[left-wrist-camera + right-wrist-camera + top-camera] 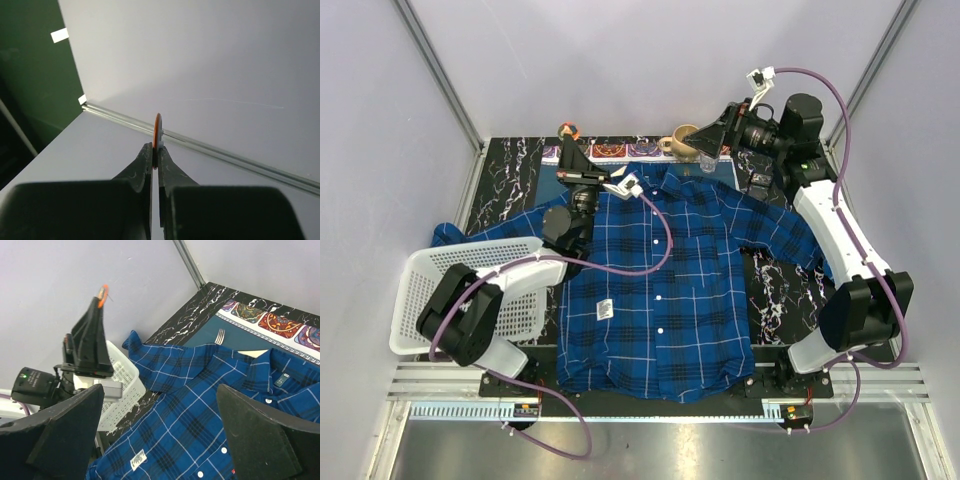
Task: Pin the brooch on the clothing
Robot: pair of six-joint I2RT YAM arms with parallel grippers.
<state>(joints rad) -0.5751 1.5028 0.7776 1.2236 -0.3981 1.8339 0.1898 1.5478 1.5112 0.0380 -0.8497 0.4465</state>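
The blue and navy plaid shirt (660, 290) lies flat on the table, collar at the far side; it also shows in the right wrist view (200, 410). My left gripper (568, 142) is raised and points upward beyond the shirt's left shoulder. It is shut (156, 150) on the small orange brooch (157, 131), seen edge-on between the tips; the brooch also shows in the top view (568, 128) and the right wrist view (102, 294). My right gripper (703, 148) is open and empty (160, 430), held above the collar area.
A white slotted basket (430, 290) stands at the left, partly on the shirt's sleeve. A patterned placemat (620, 150) with a fork (219, 336) lies at the far edge, with a wooden cup (682, 140) beside it. A white paper tag (138, 459) sits on the shirt.
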